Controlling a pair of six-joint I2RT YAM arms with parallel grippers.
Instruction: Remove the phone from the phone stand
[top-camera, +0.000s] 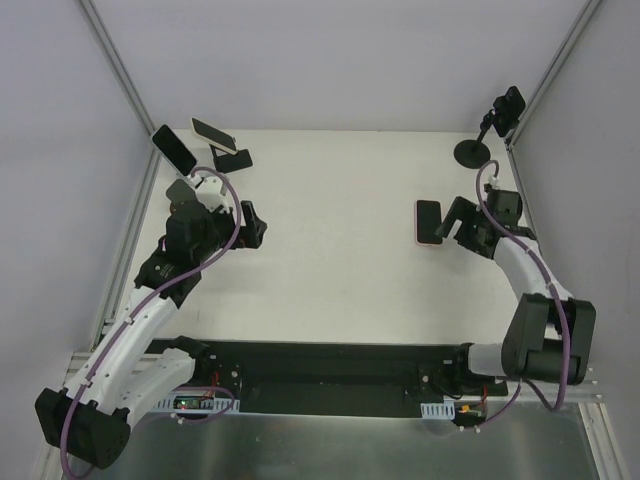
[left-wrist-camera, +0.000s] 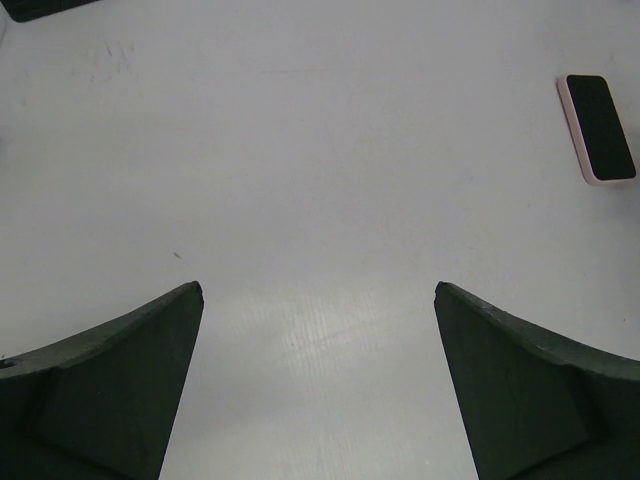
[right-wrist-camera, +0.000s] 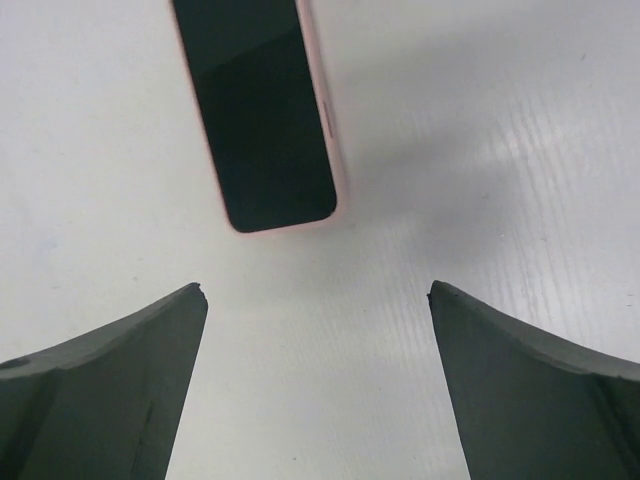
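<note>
Broadly, the white table (top-camera: 340, 270) carries everything: your left arm (top-camera: 140, 320) is folded along its left side and your right arm (top-camera: 530, 290) reaches in from the right. At the far right corner stands a round-based phone stand (top-camera: 472, 152); I cannot tell whether its clamp head is loaded or bare. At the far left, a dark phone (top-camera: 175, 148) and a second phone (top-camera: 213, 133) lean up, the second on a small dark stand (top-camera: 235, 158).

The pink-cased phone (top-camera: 428, 221) lies flat on the table, screen up, well apart from the round-based stand and just beside the right gripper (top-camera: 450, 222). Both grippers are spread wide and hold nothing. The left gripper (top-camera: 250, 225) hangs over bare table. In the right wrist view the phone's near end sits just ahead of the fingers (right-wrist-camera: 110, 390), touching neither.

The phone looks set down, so the step in hand is probably clearing away. Lift the right gripper straight up before you pull back — a low drag could nudge the phone. Keep the jaws wide, and leave the left arm parked.
</note>
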